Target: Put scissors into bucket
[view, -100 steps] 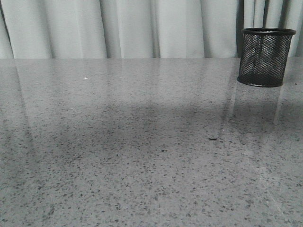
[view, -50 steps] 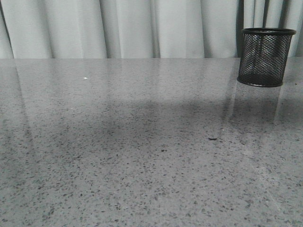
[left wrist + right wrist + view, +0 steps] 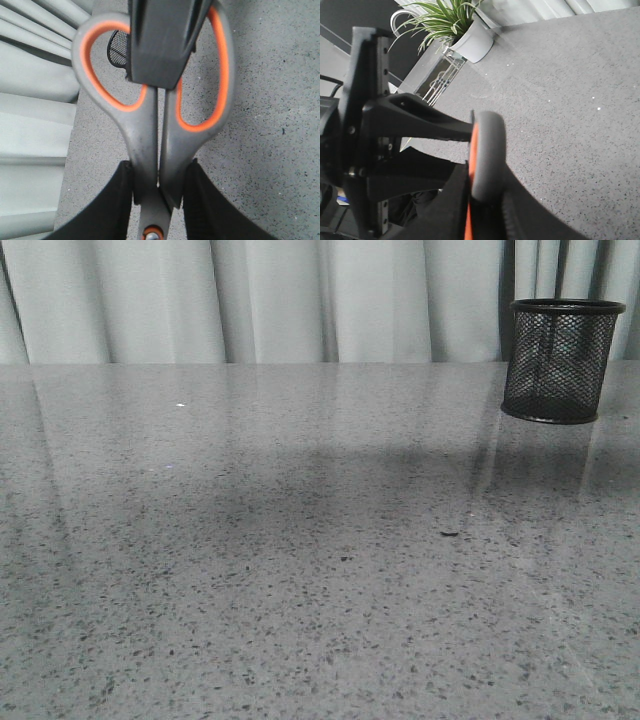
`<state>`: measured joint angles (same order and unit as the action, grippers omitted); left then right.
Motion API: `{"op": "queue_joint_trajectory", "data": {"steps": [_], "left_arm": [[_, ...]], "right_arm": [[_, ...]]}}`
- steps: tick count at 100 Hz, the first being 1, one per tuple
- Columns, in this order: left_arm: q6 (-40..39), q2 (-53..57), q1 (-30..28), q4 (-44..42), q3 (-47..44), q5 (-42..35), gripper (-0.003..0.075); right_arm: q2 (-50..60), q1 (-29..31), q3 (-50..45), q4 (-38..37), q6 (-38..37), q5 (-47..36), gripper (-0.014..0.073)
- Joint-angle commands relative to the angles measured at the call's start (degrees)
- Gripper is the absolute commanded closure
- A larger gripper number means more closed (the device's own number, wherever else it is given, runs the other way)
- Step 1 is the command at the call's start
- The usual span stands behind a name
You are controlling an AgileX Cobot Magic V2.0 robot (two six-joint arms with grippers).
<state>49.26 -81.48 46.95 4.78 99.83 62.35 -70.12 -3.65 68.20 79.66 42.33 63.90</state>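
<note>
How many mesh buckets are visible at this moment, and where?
1. The bucket stands upright at the table's far right in the front view; its mesh also peeks through a handle loop of the scissors in the left wrist view.

My speckled grey stone-look tabletop (image 3: 300,570) gleams with soft reflections. Pale pleated curtains (image 3: 300,300) hang along its far edge. Off to one side stands a spiky green plant in a white pot (image 3: 470,37).
</note>
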Motion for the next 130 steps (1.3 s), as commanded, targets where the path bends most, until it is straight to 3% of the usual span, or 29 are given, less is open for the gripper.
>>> {"op": "queue_joint_trajectory", "data": {"steps": [1,12,29,36,57,75,104,130], "left_arm": [[-0.94,1.29,0.59,1.4,1.67,-4.48,0.0736],[-0.94,0.74,0.59,2.46,1.67,-4.21,0.0652],[-0.97,0.51,0.59,3.51,1.67,-4.07,0.0289],[-1.29,0.51,0.59,3.51,1.67,-4.07,0.0216],[-7.68,0.75,-1.02,3.4,1.67,-4.09,0.0272],[-15.51,1.95,-8.55,3.4,1.67,-3.73,0.0304],[-20.67,7.41,-25.57,3.61,1.67,-1.96,0.0304],[-20.67,11.71,-37.03,3.61,1.67,-0.75,0.0304]], "right_arm": [[0.85,0.38,1.84,4.03,1.04,1.0,0.0651],[0.85,0.38,1.84,4.03,1.04,0.89,0.066],[0.85,0.38,1.84,4.03,1.04,0.78,0.0661],[0.85,0.38,1.84,4.03,1.04,0.78,0.066],[0.85,0.38,1.84,-0.83,1.04,-2.78,0.0655],[0.85,1.29,3.85,-8.67,-2.22,-6.98,0.0641],[0.85,8.43,15.03,-34.07,-17.2,-9.01,0.0641],[0.85,9.19,20.97,-57.19,-28.05,-8.94,0.0641]]}}
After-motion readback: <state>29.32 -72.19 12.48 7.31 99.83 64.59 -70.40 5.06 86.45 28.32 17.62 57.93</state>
